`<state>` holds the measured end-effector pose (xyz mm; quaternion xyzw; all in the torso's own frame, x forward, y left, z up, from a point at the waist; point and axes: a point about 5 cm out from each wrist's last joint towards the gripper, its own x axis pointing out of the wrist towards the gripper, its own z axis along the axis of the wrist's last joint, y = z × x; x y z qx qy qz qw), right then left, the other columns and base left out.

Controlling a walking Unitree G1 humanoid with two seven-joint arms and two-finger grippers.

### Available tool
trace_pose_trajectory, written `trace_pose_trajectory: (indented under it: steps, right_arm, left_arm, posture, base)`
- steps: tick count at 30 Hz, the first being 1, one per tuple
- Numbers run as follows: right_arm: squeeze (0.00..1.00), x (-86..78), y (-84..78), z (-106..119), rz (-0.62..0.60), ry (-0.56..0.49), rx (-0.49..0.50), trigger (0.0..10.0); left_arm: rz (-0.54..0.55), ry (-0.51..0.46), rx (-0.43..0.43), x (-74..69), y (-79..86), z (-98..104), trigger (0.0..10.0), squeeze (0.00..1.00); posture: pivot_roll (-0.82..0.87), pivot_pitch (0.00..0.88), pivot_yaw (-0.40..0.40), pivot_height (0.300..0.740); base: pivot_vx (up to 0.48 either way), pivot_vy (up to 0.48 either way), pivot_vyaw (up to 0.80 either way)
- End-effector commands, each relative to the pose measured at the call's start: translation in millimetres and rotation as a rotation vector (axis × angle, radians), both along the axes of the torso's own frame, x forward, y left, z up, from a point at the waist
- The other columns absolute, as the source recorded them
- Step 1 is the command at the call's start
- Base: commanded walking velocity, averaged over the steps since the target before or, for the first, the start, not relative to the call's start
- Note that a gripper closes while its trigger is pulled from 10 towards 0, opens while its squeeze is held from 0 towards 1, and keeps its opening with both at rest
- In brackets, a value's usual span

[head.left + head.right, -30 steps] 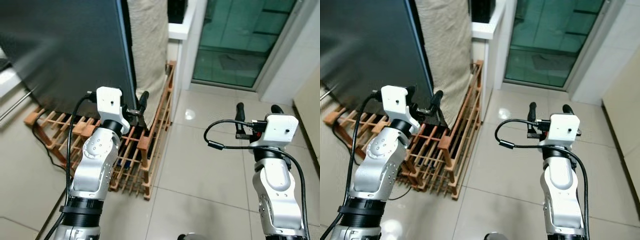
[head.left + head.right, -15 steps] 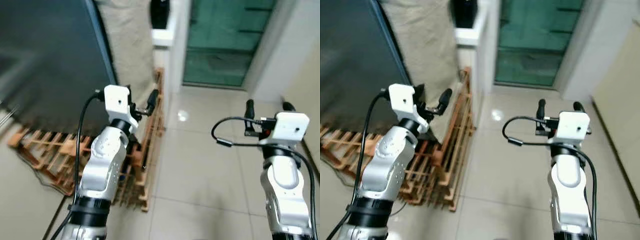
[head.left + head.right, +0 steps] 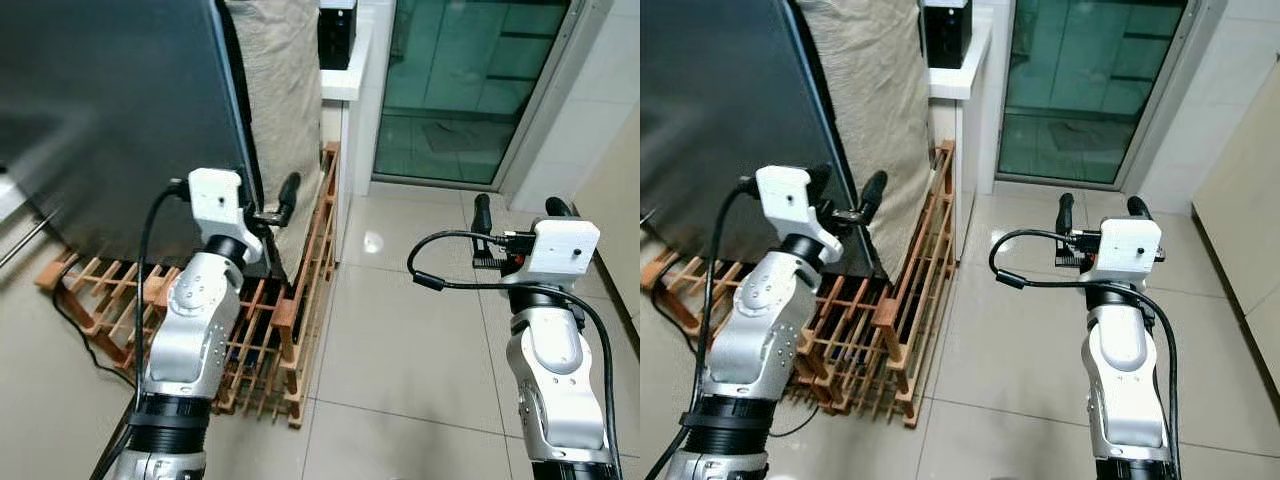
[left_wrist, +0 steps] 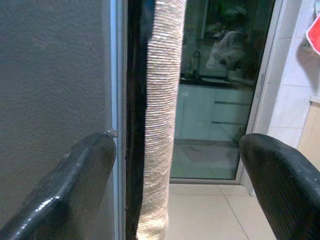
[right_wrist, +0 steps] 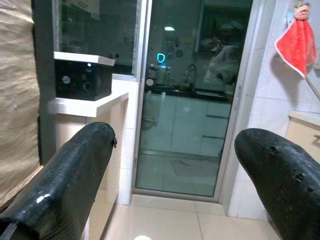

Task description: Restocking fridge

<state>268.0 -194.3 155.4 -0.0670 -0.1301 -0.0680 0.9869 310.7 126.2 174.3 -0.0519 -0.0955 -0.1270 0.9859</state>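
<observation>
Big dark fridge door (image 3: 110, 110) cut off at the top and left edge, so handle and full shape not seen. Wooden rack (image 3: 270, 310) partly hidden behind the left arm (image 3: 195, 330). One finger of the left gripper (image 3: 268, 205) hidden behind its white camera box. Small black box (image 3: 946, 18) on the white ledge cut off at the top, too small to name.
</observation>
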Motion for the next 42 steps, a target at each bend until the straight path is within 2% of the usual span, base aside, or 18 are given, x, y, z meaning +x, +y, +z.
trace_pose_trajectory:
  steps: [1,42]
  right_arm:
    - [0.10,1.2,2.1,4.9,0.006,-0.019,-0.004,10.0]
    - [0.10,1.2,2.1,4.9,0.006,-0.019,-0.004,10.0]
  left_arm:
    - [0.007,-0.009,0.004,0.5,0.7,2.5,10.0,0.00]
    - [0.007,-0.009,0.004,0.5,0.7,2.5,10.0,0.00]
  posture:
    - [-0.13,0.000,0.038,0.740]
    - [-0.13,0.000,0.038,0.740]
  base:
    - [0.000,0.000,0.00]
    - [0.000,0.000,0.00]
